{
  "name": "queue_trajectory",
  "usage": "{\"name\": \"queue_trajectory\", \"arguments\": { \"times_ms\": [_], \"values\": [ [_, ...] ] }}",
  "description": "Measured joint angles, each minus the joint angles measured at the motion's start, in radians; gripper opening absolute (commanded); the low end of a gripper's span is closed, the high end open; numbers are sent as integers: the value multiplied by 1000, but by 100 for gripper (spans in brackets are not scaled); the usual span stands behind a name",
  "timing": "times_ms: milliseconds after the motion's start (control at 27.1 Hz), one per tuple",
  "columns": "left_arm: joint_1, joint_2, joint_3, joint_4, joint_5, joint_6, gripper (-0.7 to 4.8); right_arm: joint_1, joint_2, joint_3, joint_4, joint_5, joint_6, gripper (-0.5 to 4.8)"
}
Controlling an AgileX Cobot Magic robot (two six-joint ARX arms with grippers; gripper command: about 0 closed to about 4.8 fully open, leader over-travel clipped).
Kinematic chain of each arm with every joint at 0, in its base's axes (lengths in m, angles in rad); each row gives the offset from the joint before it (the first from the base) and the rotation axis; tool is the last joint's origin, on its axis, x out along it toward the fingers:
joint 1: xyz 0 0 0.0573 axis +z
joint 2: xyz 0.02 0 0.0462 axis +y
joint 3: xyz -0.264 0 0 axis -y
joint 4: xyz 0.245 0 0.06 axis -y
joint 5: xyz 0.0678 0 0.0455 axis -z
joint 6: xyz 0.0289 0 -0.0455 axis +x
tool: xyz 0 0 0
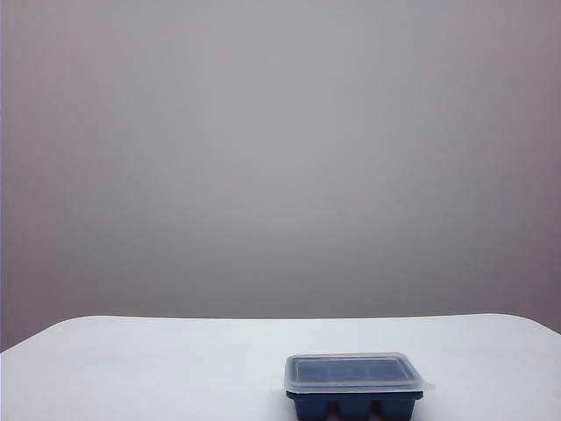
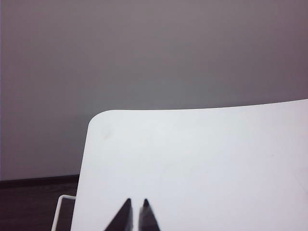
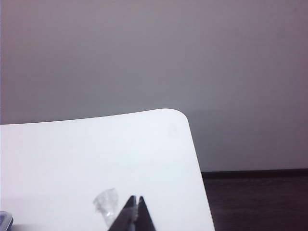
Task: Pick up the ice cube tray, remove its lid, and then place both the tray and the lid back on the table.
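The table [image 1: 175, 368] is a wide, plain white slab with rounded corners, bare but for one item. Behind it runs a flat grey wall [image 1: 280, 158], and in both wrist views a strip of dark floor [image 3: 260, 202] shows past the table's edge, with a dark skirting line where wall meets floor.

The ice cube tray [image 1: 354, 406], dark navy, sits upright at the near edge of the table, right of centre in the exterior view. The lid [image 1: 352, 372], frosted and translucent, lies flat on top of it, covering it fully.

Neither arm shows in the exterior view. The left gripper [image 2: 136, 208] hovers over a bare corner of the table, its two dark tips pinched nearly together on nothing. The right gripper [image 3: 135, 202] is likewise clenched and empty, above the opposite corner; just beside its tips lies a small translucent patch on the table, and a sliver of the tray's corner shows further off on that same side.
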Motion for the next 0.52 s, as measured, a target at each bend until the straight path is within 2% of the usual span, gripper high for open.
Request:
{"name": "queue_trajectory", "arguments": {
  "times_ms": [369,480,517],
  "values": [
    [0,0,-1,42,0,-8,27,0,0,0,0,0,0,-5],
    [0,0,1,42,18,-84,27,0,0,0,3,0,3,-5],
    [0,0,5,50,62,-134,27,0,0,0,16,-2,3,-5]
  ]
}}
